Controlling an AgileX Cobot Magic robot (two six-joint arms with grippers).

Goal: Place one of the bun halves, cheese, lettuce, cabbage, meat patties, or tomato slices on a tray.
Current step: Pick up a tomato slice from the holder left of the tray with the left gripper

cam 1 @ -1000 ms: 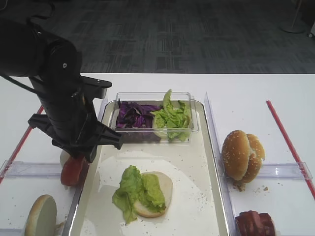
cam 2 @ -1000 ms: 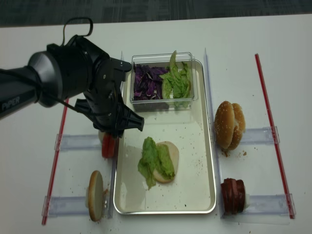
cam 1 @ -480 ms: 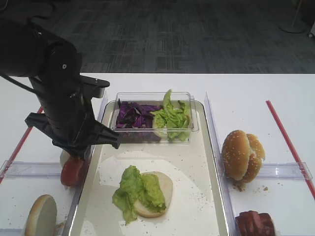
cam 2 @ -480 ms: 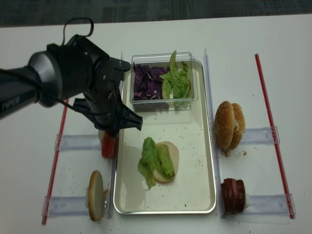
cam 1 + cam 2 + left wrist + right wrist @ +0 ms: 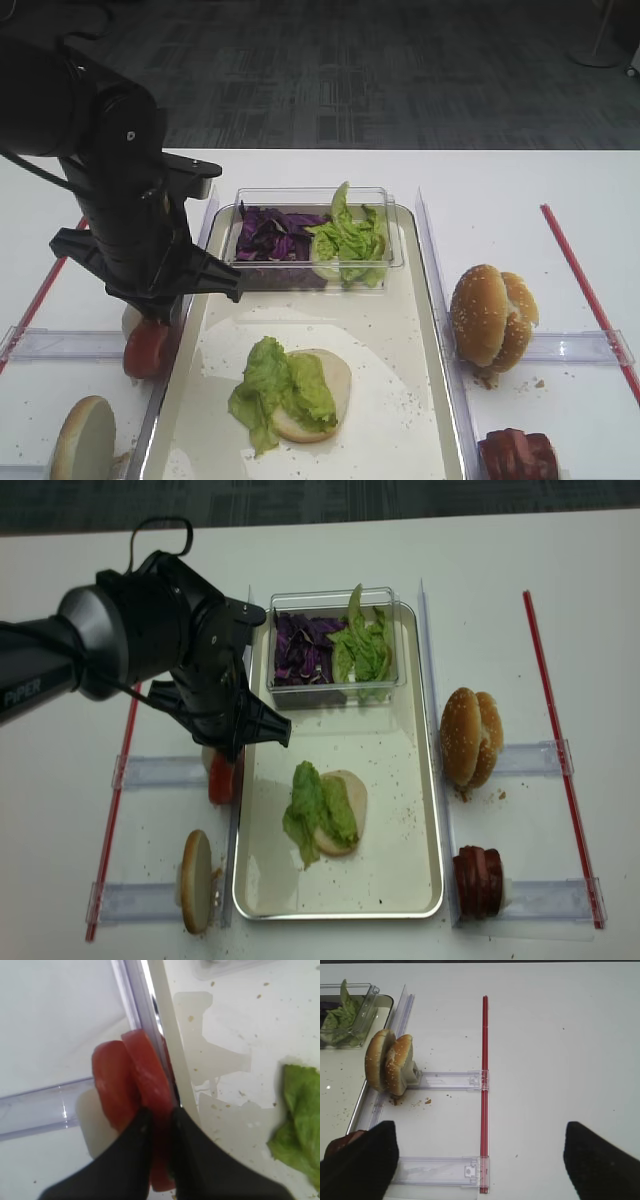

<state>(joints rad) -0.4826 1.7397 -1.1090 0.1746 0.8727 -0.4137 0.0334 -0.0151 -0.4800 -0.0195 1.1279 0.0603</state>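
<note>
In the left wrist view my left gripper (image 5: 161, 1120) is shut on the nearer of two upright tomato slices (image 5: 137, 1080), which stand in a clear holder just outside the tray's left rim (image 5: 170, 1065). From above, the left arm hides the jaws and the tomato slices (image 5: 150, 347) show below it. On the tray (image 5: 400, 330) lies a bun half (image 5: 330, 380) with lettuce (image 5: 275, 385) on it. My right gripper (image 5: 480, 1160) is open over bare table. No cheese is in view.
A clear tub at the tray's far end holds cabbage (image 5: 272, 235) and lettuce (image 5: 350, 240). Right of the tray stand bun halves (image 5: 490, 318) and meat patties (image 5: 518, 455) in clear holders. Another bun half (image 5: 82, 440) stands at the front left. Red strips (image 5: 585, 290) edge both sides.
The left gripper's jaws have closed on the tomato slice. The left arm has shifted slightly left; nothing else moved.
</note>
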